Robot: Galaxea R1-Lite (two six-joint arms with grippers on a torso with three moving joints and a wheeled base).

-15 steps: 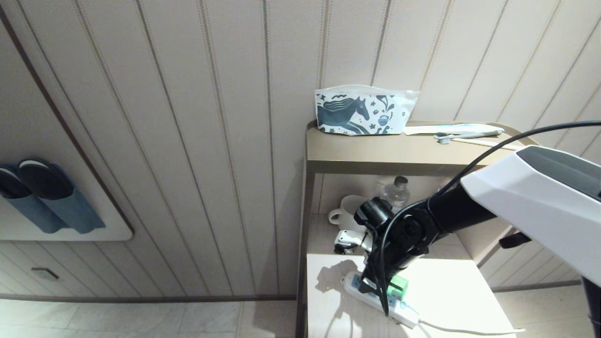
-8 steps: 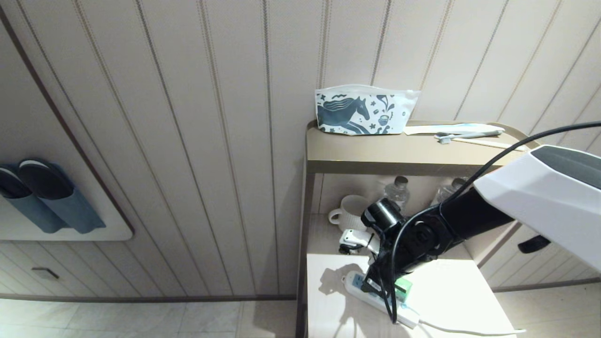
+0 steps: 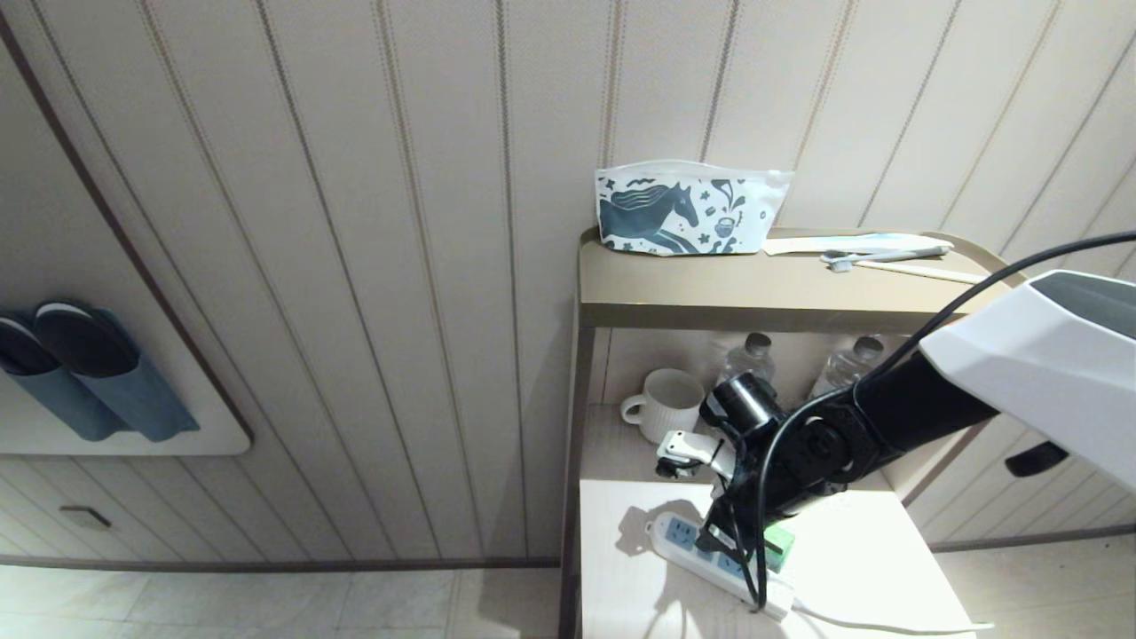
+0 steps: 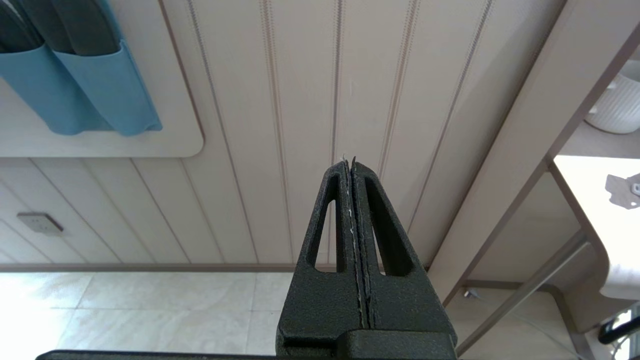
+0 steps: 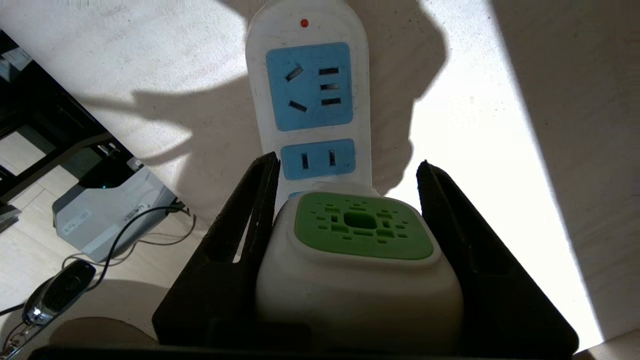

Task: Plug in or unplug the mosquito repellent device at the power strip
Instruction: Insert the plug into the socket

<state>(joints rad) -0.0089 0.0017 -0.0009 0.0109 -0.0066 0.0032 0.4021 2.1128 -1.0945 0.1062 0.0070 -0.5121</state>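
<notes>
The right gripper is low over the white tabletop, and it holds the mosquito repellent device between its two black fingers. The fingers are set apart to the width of the device and they press on its two sides; the white rounded head with the green centre fills the space between them. The device is directly over the power strip, at the middle part of the strip. From the pictures I cannot tell if its pins are already inside a socket or just above it. In the right wrist view, two light-blue socket faces of the strip are free beyond the device, and a small red dot is near the rounded end. In the head view the strip lies at an angle on the tabletop, its thin white cord runs away toward the right edge, and a green part of the device shows beside the black wrist. Behind the arm, on the lower shelf, stand a white mug and two clear water bottles. On the top shelf lies a pouch with a horse picture. The left gripper is away from the table and faces the panelled wall, and its fingers are pressed together with nothing between them.
</notes>
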